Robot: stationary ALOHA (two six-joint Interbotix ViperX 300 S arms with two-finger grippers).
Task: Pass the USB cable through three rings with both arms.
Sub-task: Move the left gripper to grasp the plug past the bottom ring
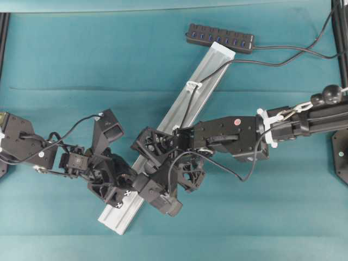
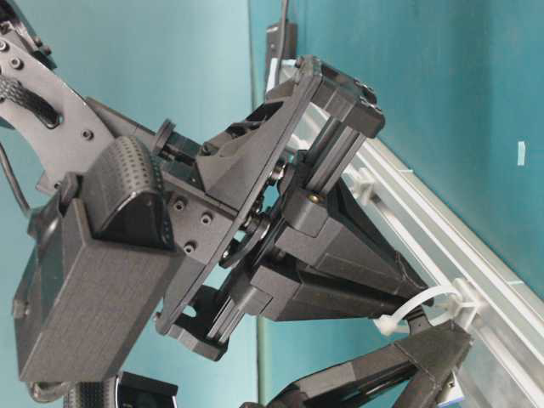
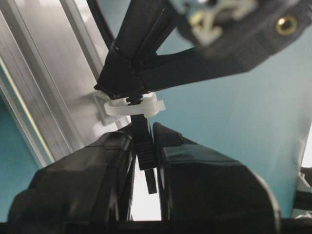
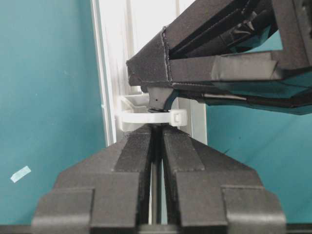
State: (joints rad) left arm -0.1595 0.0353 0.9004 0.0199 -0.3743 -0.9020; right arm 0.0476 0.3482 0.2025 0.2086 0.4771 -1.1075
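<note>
The USB cable (image 1: pixel 187 106) runs from the far right down the silver rail (image 1: pixel 209 68) and through a white ring (image 1: pixel 193 85). Both grippers meet nose to nose at a lower ring (image 3: pixel 134 108), which the arms hide in the overhead view. The cable's black plug (image 3: pixel 145 146) pokes through that ring, and my left gripper (image 3: pixel 145 127) is shut on it. On the other side of the same ring (image 4: pixel 146 117), my right gripper (image 4: pixel 157 127) is shut on the thin cord (image 4: pixel 157 195). The table-level view shows this ring (image 2: pixel 429 308) between the two black tips.
The black multi-port hub (image 1: pixel 220 37) lies past the rail's far end. The rail's near end (image 1: pixel 117 220) sticks out below the left arm. Black frame posts (image 1: pixel 341 60) stand at the table's sides. A scrap of tape (image 4: pixel 20 173) lies on the teal cloth.
</note>
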